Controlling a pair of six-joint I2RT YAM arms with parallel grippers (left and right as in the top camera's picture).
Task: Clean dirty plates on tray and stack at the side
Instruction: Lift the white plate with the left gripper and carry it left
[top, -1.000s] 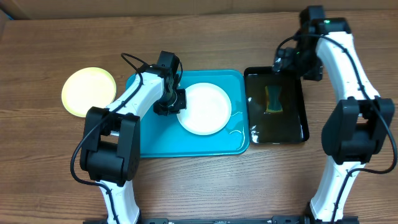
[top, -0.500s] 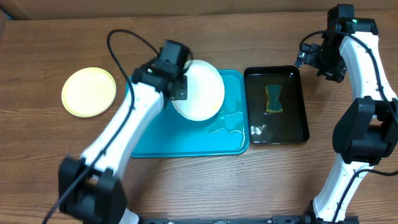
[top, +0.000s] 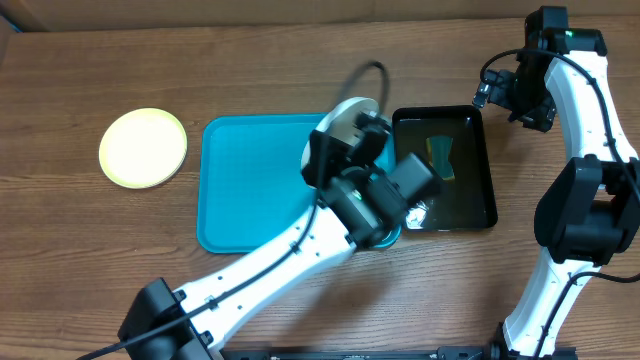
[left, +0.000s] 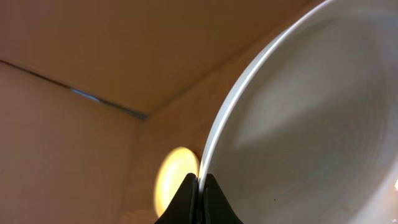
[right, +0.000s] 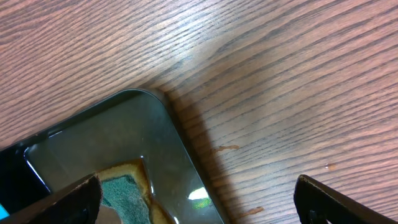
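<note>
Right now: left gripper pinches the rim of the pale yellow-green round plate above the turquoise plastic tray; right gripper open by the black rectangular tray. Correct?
Wrong plate. The left wrist view shows the left gripper pinching the rim of the white round plate; overhead, the pale yellow-green round plate lies left of the turquoise plastic tray. Rest holds: right gripper open by the black rectangular tray.
</note>
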